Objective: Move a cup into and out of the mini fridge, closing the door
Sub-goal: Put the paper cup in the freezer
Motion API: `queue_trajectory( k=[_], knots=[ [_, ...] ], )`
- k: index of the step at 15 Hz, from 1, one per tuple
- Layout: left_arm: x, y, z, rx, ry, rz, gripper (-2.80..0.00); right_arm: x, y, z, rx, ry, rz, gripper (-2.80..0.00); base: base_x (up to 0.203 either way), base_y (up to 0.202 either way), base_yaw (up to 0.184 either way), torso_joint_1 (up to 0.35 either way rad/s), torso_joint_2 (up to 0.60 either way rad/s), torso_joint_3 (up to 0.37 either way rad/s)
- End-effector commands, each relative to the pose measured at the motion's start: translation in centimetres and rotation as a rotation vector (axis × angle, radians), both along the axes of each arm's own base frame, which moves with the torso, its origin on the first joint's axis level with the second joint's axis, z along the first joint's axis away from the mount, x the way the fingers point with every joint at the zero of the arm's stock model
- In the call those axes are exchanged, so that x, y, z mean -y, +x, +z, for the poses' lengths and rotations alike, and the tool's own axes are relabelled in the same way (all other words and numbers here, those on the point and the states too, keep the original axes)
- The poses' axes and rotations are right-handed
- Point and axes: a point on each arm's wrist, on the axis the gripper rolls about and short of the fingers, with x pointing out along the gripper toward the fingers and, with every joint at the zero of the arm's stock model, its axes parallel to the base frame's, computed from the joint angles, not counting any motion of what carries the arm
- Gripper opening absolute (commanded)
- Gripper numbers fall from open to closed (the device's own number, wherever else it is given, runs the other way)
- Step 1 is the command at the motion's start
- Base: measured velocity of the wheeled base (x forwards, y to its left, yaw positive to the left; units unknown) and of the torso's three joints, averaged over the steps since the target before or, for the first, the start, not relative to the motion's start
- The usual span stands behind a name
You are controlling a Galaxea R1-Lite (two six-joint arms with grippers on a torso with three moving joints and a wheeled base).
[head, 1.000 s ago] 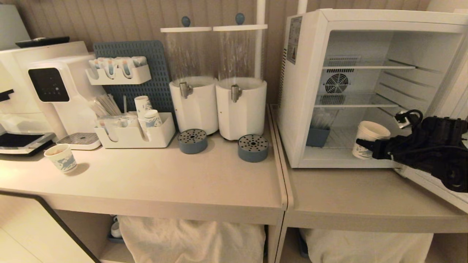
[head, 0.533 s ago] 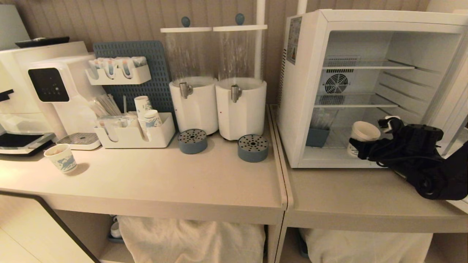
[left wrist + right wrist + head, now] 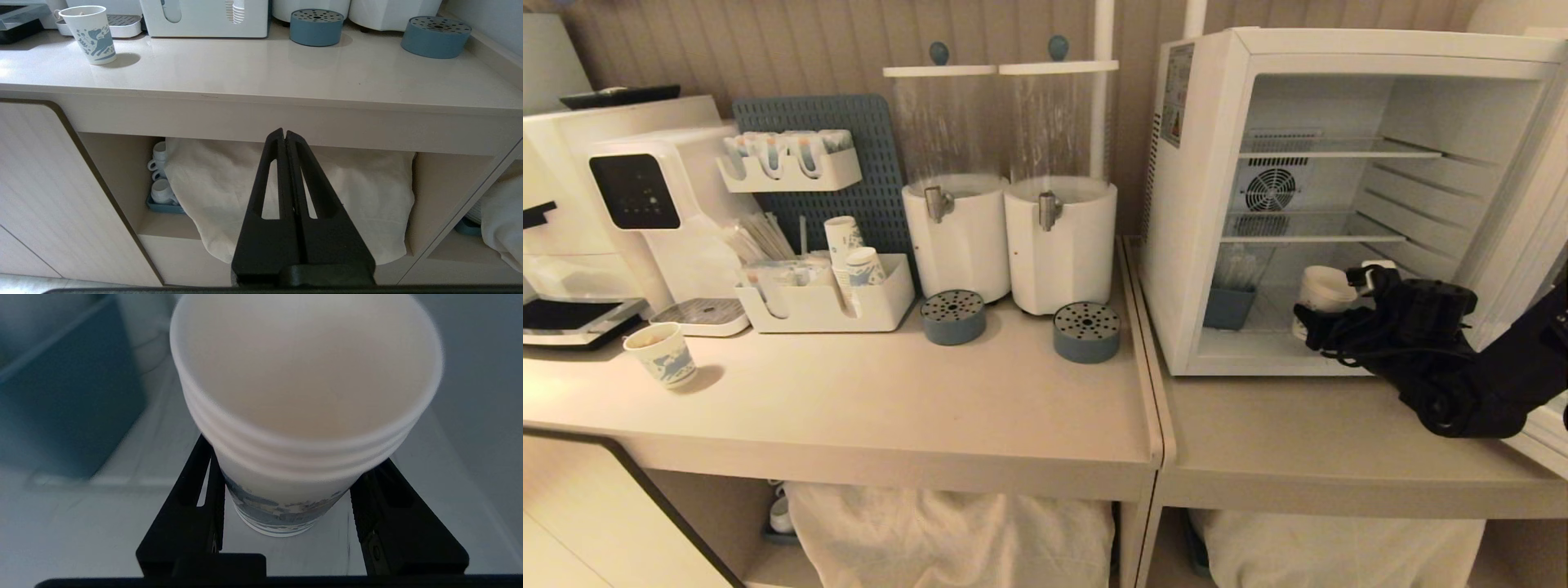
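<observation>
Gripped between the black fingers of the right gripper (image 3: 1313, 333), the cup (image 3: 1321, 288) is being carried onto the bottom floor of the mini fridge (image 3: 1201, 204), at roughly three o'clock in the head view. Compared with a second ago, the cup is being seen deeper inside the cabinet and further toward nine o'clock, with the arm stretched further in behind it; the whole scene is also sitting slightly lower in the head view, a shift of the camera rather than of the objects. In the right wrist view the cup (image 3: 306, 400) is being shown upright, its white interior clean, with one finger (image 3: 204, 490) pressed against each side of its blue-printed wall.

A blue-grey bin (image 3: 1230, 307) is being kept at nine o'clock of the cup on the same floor, near but apart from it. Two glass shelves (image 3: 1315, 237) are being left overhead. Only an edge of the door (image 3: 1543, 425) is being seen, swung open at four o'clock, just behind the arm.

On the counter, two white drink dispensers (image 3: 1005, 237) are being shown at twelve o'clock, a second patterned cup (image 3: 662, 354) at nine o'clock.

Parked below the counter edge, the left gripper (image 3: 284, 136) is being held with its fingers pressed together on nothing.
</observation>
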Motion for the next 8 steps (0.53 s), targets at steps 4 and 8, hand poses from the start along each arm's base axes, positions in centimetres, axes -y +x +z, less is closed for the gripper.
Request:
queue_trajectory(
  k=[4,8],
  knots=[
    [0.0,0.0,0.0,0.001,0.000,0.001,-2.80,0.1,1.8,-2.8,-0.063,-0.023,-0.009,-2.80,0.000,0.000,0.000,0.000,0.00,0.000],
    [0.0,0.0,0.0,-0.001,0.000,0.001,-2.80,0.4,3.4,-2.9,-0.086,-0.036,-0.039,-2.80,0.000,0.000,0.000,0.000,0.00,0.000]
  ],
)
